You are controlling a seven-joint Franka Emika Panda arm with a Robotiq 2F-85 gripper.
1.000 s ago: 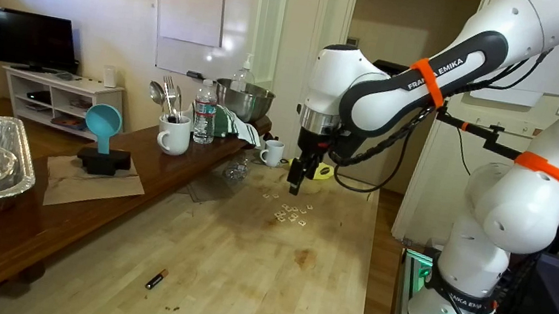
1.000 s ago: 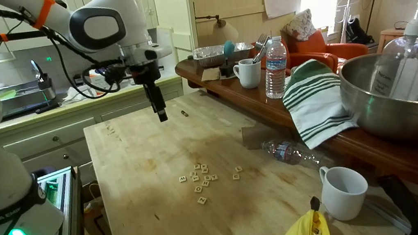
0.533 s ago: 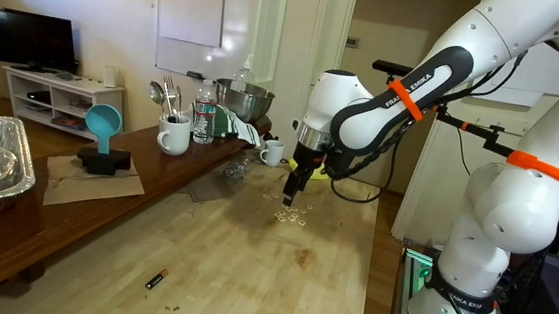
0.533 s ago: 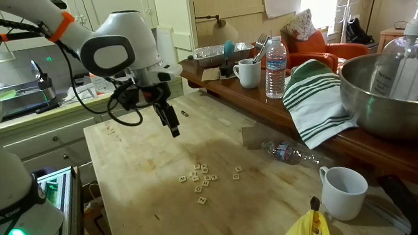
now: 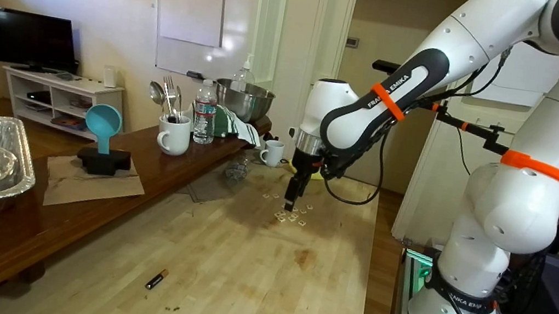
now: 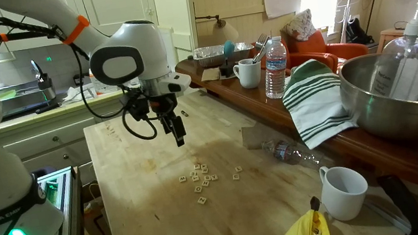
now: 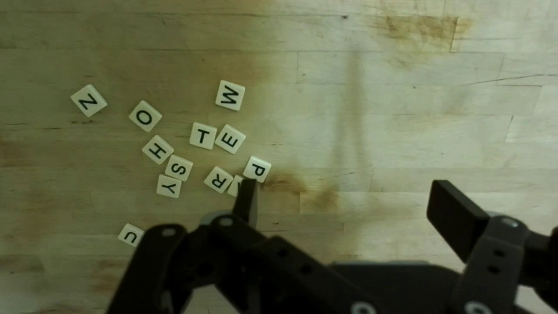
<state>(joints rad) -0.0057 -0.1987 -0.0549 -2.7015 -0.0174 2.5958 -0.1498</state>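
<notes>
My gripper (image 7: 344, 187) is open and empty, its two black fingers wide apart above the wooden table. It also shows in both exterior views (image 5: 288, 207) (image 6: 180, 142), hanging above the table near several small cream letter tiles (image 6: 205, 183). In the wrist view the tiles lie left of the gap between the fingers. The P tile (image 7: 257, 169) is nearest, beside the left fingertip. That finger partly hides another tile, whose letter I cannot read. The R (image 7: 218, 179), E (image 7: 230, 139), T (image 7: 203, 135) and O (image 7: 145, 116) tiles lie farther left. The U tile (image 7: 130, 235) is partly hidden by the gripper.
A battery (image 5: 156, 279) lies on the table (image 5: 238, 284). A plastic bottle (image 6: 291, 152), white mug (image 6: 344, 192) and yellow pouch (image 6: 304, 234) are along the table's side. A raised dark wooden counter (image 5: 126, 178) holds a cutlery mug (image 5: 174, 135), water bottle (image 5: 205, 112) and steel bowl (image 6: 408, 116).
The arm has lowered, and my gripper has come down and moved toward the letter tiles. The tiles and the other objects have not moved.
</notes>
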